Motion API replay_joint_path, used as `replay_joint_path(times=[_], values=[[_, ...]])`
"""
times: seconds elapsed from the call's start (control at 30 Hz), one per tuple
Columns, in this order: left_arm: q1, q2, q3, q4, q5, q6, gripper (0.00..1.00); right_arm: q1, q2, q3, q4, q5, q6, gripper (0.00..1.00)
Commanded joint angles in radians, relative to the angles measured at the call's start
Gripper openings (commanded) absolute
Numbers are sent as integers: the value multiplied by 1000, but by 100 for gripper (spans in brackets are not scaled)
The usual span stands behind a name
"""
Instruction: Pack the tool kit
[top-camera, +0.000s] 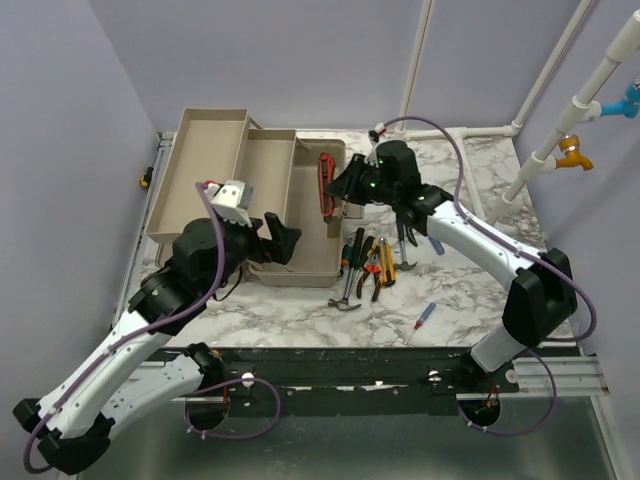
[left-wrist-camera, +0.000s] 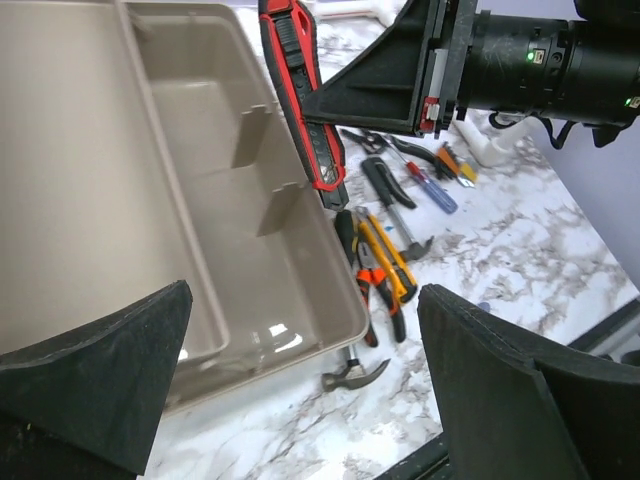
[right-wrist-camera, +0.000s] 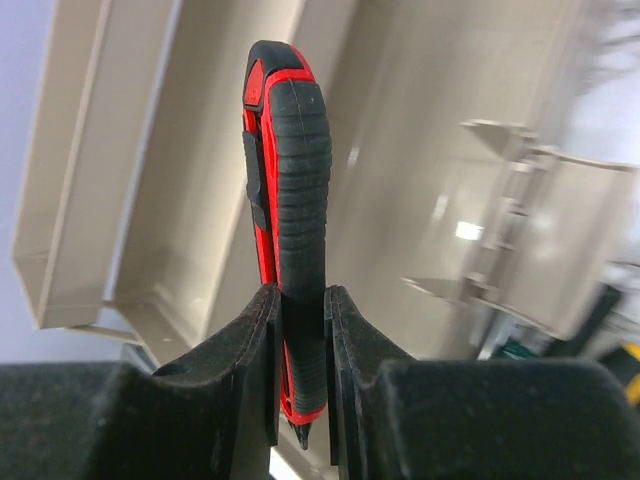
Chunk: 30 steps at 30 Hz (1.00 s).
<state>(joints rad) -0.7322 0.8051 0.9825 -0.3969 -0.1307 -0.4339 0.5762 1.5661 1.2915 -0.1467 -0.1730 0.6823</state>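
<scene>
Top view: the open beige toolbox sits on the marble table toward 10 o'clock from the table's centre, its trays folded out to the left. The right gripper hangs at the box's 3 o'clock rim, clamped on a red-and-black utility knife. The left gripper hangs over the near, 6 o'clock part of the box with its jaws spread wide and nothing between them. Loose tools lie on the table at 4 o'clock of the box, among them a hammer and, farther out, a screwdriver. Left wrist view: the two black fingers stand far apart at 7 and 4 o'clock and grip nothing. The toolbox fills the upper left, and the utility knife stands over its rim at 12 o'clock. The hammer lies just beside the box's near corner. Right wrist view: the right gripper pinches the lower end of the utility knife, which points toward 12 o'clock, with the toolbox behind it.
</scene>
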Motion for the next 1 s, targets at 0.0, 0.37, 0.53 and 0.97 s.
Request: replay_joint_path(times=[0.0, 0.37, 0.53, 0.97], values=[[9, -167, -62, -140, -166, 11, 98, 94, 96, 97, 176, 42, 111, 7], [12, -354, -57, -306, -298, 112, 98, 246, 415, 421, 178, 134, 192, 17], [12, -369, -70, -318, -295, 133, 98, 248, 468, 491, 104, 132, 178, 58], [14, -332, -105, -258, -23, 219, 98, 247, -26, 20, 15, 489, -36, 57]])
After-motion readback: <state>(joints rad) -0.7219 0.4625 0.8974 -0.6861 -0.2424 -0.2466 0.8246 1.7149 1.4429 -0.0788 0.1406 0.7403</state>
